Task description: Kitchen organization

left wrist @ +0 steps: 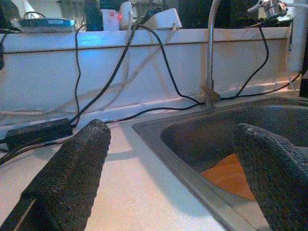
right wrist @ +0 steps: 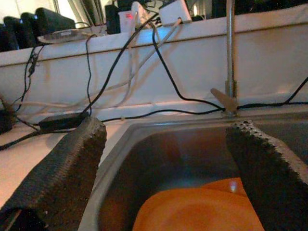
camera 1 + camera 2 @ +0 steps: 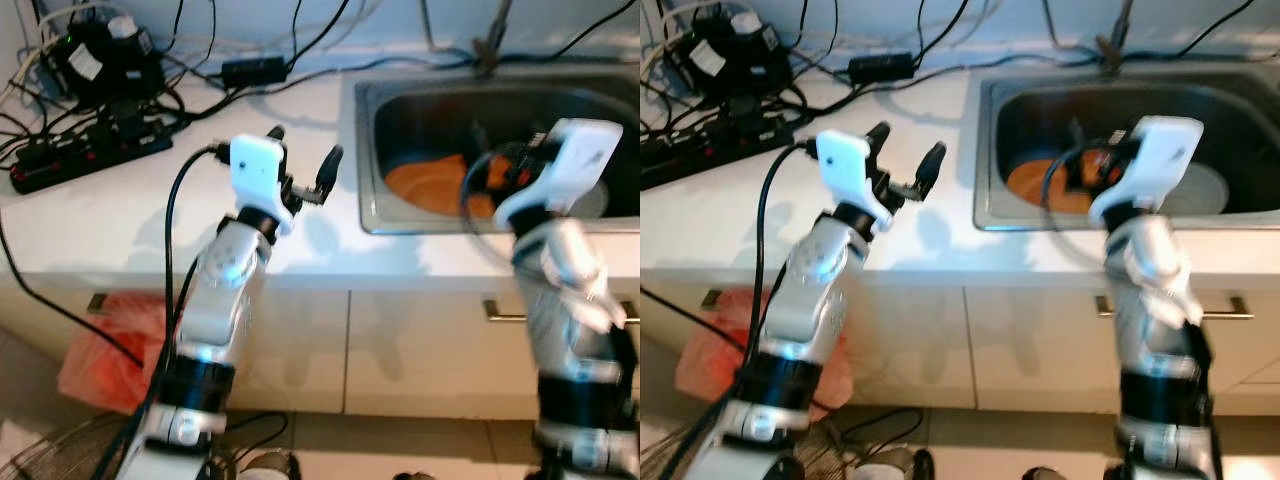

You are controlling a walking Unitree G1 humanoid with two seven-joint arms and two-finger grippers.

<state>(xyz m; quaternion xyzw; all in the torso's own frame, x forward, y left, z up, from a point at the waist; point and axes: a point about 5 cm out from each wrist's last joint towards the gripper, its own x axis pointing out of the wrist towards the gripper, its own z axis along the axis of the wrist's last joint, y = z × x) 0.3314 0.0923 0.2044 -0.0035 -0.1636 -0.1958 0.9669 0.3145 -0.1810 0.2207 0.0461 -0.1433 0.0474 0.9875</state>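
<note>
hovering gripper: left gripper [image 3: 303, 163], raised over the white counter [image 3: 150, 215] just beside the sink's near-left corner, fingers spread wide, holding nothing
right gripper: right gripper [image 2: 163, 163] reaches over the front rim of the sink, its two black fingers [image 2: 62, 168] wide apart, nothing between them
sink: steel sink [image 3: 365, 150] set into the counter, with a thin faucet pipe [image 1: 210, 53] rising at its back edge
task thing: orange plate [image 2: 197, 209] lying flat in the sink bottom, below and ahead of the right gripper, not touched by either gripper
right of the plate: a pale round dish [image 3: 1202, 190] in the sink, partly hidden by the right wrist
counter left: black power strip [image 3: 85, 155] with plugs, a black adapter brick [image 3: 255, 70], many tangled cables [image 3: 200, 45]
below counter: white cabinet fronts with a bar handle [image 3: 1185, 308]; an orange-red plastic bag [image 3: 110, 350] hanging from a cabinet handle by the left arm
writing: no brand or label can be read; everything is too blurred
</note>
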